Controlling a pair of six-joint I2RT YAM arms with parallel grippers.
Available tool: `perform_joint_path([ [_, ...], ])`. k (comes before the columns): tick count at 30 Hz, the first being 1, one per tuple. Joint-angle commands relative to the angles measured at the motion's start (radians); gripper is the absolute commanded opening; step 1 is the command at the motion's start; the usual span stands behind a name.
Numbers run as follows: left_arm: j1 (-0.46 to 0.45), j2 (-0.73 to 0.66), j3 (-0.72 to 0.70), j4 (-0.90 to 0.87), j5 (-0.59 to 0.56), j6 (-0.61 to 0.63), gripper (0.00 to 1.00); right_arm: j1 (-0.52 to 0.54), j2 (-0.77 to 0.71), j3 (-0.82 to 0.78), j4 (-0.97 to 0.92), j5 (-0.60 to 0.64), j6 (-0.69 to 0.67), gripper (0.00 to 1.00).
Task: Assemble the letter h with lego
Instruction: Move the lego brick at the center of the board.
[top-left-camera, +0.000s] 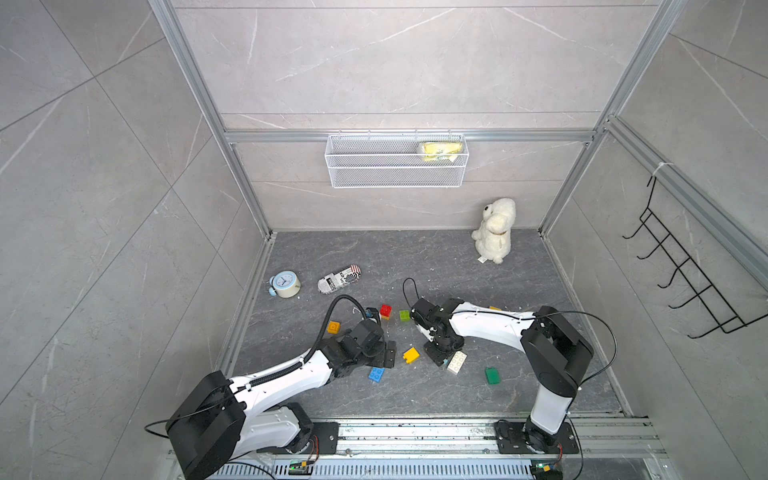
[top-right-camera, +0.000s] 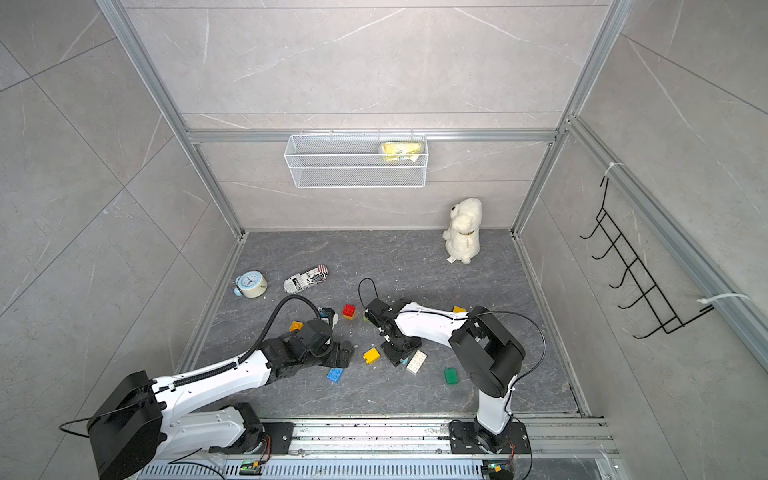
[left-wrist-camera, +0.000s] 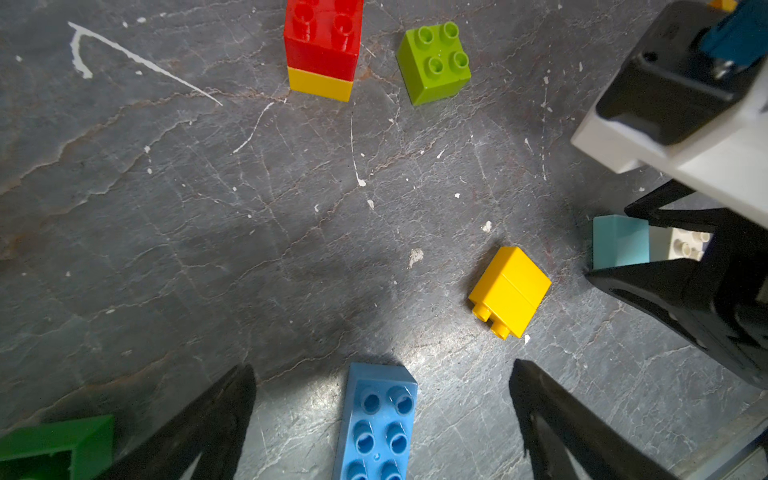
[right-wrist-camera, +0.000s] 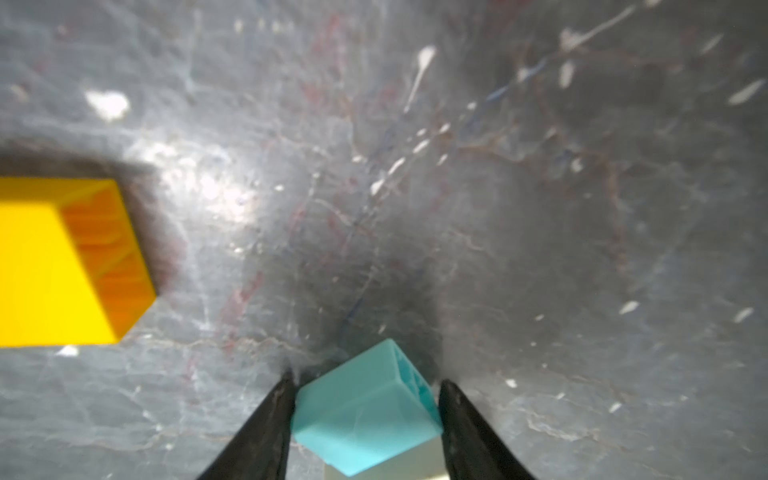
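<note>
On the scratched grey floor (right-wrist-camera: 519, 216) our right gripper (right-wrist-camera: 365, 378) stands narrow around a skewed teal brick (right-wrist-camera: 357, 419), whether gripping we cannot tell; pinched across corners, it could twist out.

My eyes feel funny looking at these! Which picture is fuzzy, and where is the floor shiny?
Right wrist view: fuzzy, the yellow brick smeared, the light blue brick a bit clearer, white glare on the floor. Left wrist view: sharp, with a shiny patch beside the blue brick. Both top views: clear.
</note>
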Motion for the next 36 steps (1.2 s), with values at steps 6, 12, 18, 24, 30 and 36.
perform_joint_path([
  [6, 0.005, -0.027, -0.007, 0.017, 0.013, 0.014, 0.99, 0.002, -0.01, -0.019, -0.039, -0.066, 0.027, 0.59],
  [12, 0.005, -0.027, -0.007, 0.017, 0.024, 0.016, 0.99, 0.02, 0.005, -0.013, -0.046, -0.069, 0.023, 0.62],
  [18, 0.005, -0.032, -0.007, 0.016, 0.026, 0.014, 0.99, 0.033, 0.025, -0.011, -0.055, -0.055, 0.037, 0.48],
  [24, 0.005, -0.051, -0.012, 0.013, 0.017, 0.01, 0.99, 0.015, 0.022, -0.021, 0.007, -0.068, 0.135, 0.45],
  [30, 0.011, -0.057, -0.007, -0.019, -0.022, -0.013, 0.99, -0.045, 0.022, 0.048, 0.095, -0.101, 0.293, 0.3],
  [36, 0.048, -0.068, -0.009, -0.059, -0.048, -0.043, 0.99, -0.081, 0.047, 0.093, 0.201, -0.123, 0.458, 0.39],
])
